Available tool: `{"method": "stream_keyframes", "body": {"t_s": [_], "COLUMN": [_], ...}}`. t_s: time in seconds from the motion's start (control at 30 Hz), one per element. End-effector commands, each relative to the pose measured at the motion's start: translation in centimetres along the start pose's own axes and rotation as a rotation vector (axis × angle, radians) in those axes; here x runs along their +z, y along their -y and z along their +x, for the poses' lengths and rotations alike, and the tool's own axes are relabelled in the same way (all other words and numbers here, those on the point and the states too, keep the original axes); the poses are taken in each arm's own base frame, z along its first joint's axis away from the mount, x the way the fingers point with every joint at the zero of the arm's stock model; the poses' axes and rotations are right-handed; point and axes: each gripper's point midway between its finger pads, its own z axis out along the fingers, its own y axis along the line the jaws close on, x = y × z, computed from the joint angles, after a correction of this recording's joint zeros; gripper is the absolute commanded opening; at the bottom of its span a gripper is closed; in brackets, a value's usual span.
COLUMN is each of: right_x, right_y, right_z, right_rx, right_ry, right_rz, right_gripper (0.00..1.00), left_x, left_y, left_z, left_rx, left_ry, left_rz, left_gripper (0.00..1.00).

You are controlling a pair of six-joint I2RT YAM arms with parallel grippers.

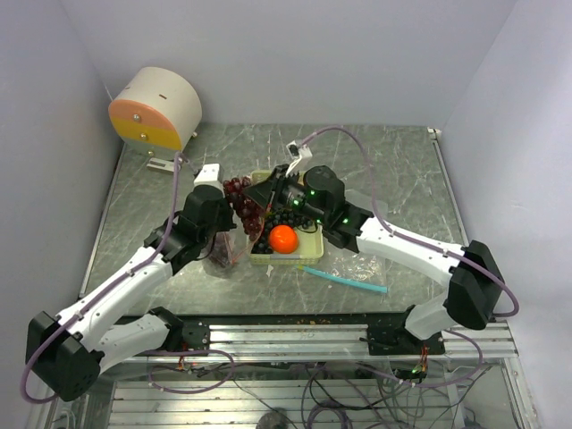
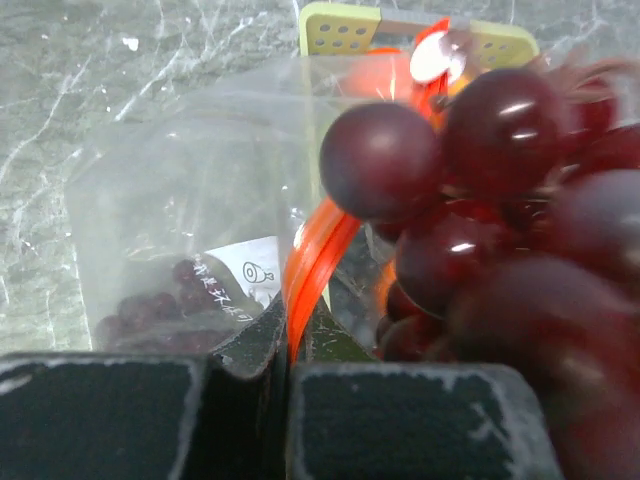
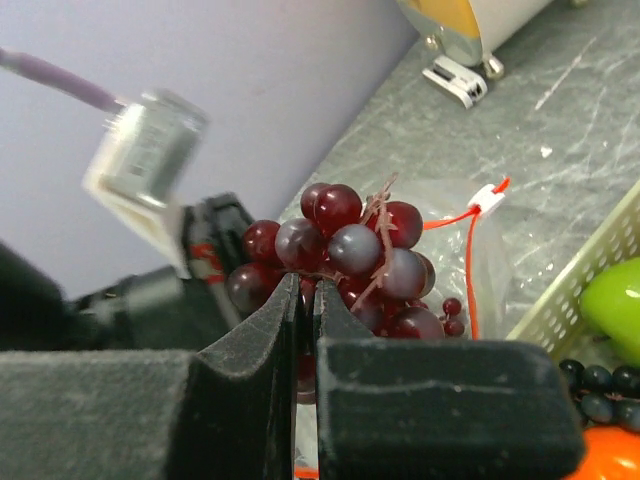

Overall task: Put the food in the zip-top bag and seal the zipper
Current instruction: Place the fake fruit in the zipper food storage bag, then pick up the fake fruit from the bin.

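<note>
A bunch of dark red grapes (image 3: pixel 345 250) hangs from my right gripper (image 3: pixel 306 290), whose jaws are shut on its stem. It hangs just above the mouth of the clear zip-top bag (image 2: pixel 180 200). My left gripper (image 2: pixel 290 335) is shut on the bag's red-orange zipper (image 2: pixel 312 265) and holds the mouth up, with the grapes (image 2: pixel 470 220) close at its right. Some small dark red grapes (image 2: pixel 150 305) lie inside the bag. An orange fruit (image 1: pixel 283 239), a dark grape cluster (image 1: pixel 288 217) and a green piece (image 3: pixel 615 300) sit in the basket (image 1: pixel 313 250).
The pale yellow-green basket stands right beside the bag, between the two arms. A teal strip (image 1: pixel 344 279) lies on the table in front of the basket. A round cream and orange device (image 1: pixel 156 107) stands at the back left, by the wall.
</note>
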Motion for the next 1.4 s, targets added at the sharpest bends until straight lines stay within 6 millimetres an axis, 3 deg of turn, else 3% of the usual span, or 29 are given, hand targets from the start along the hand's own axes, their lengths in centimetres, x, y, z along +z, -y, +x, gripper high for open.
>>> {"method": "stream_keyframes", "body": {"t_s": [0.0,0.13,0.2,0.3,0.4,0.43,0.47,0.57,0.7,0.8,0.9,1.03,1.13,1.37], "right_x": [0.5,0.6,0.4,-0.2,-1.7,-2.2,-2.7,-4.1,-5.3,-5.3,-4.9,-4.1,-3.8,-2.4], "right_y": [0.8,1.4,1.4,1.1,0.2,0.1,0.2,1.7,6.1,9.4,12.2,15.8,18.6,21.9], "right_z": [2.1,3.9,4.1,3.5,1.4,0.7,0.1,-1.4,-1.5,0.1,2.0,5.0,7.1,10.5], "right_rx": [-0.009,-0.062,-0.092,-0.135,-0.173,-0.187,-0.201,-0.227,-0.214,-0.199,-0.194,-0.177,-0.152,-0.173], "right_ry": [-0.043,-0.106,-0.130,-0.140,-0.087,-0.070,-0.056,-0.025,-0.049,-0.120,-0.193,-0.299,-0.368,-0.467], "right_rz": [0.024,0.064,0.062,0.067,0.062,0.071,0.088,0.193,0.374,0.482,0.588,0.684,0.741,0.738], "right_gripper": [0.00,0.02,0.23,0.46,0.82,0.90,0.92,0.93,0.91,0.89,0.87,0.86,0.85,0.84], "left_x": [-2.2,-2.9,-3.0,-2.9,-2.5,-2.3,-2.2,-2.4,-5.0,-7.2,-8.2,-6.6,-5.5,-6.2], "left_y": [1.1,0.6,0.3,0.1,-0.4,-0.6,-0.7,-1.6,-3.5,-4.6,-4.6,-2.6,-2.8,-2.8], "left_z": [-3.4,-4.2,-4.3,-4.3,-3.8,-3.6,-3.4,-3.5,-5.8,-7.8,-8.3,-6.3,-4.8,-5.7], "left_rx": [-0.015,0.010,0.023,0.033,0.039,0.041,0.045,0.072,0.102,0.111,0.073,0.053,0.075,0.092], "left_ry": [0.079,0.087,0.083,0.081,0.075,0.071,0.068,0.064,0.107,0.162,0.210,0.188,0.117,0.140], "left_rz": [0.045,0.014,0.001,-0.014,-0.034,-0.043,-0.052,-0.097,-0.195,-0.243,-0.212,-0.082,-0.109,-0.101], "left_gripper": [0.07,0.07,0.07,0.07,0.07,0.07,0.07,0.07,0.07,0.07,0.07,0.07,0.07,0.07]}}
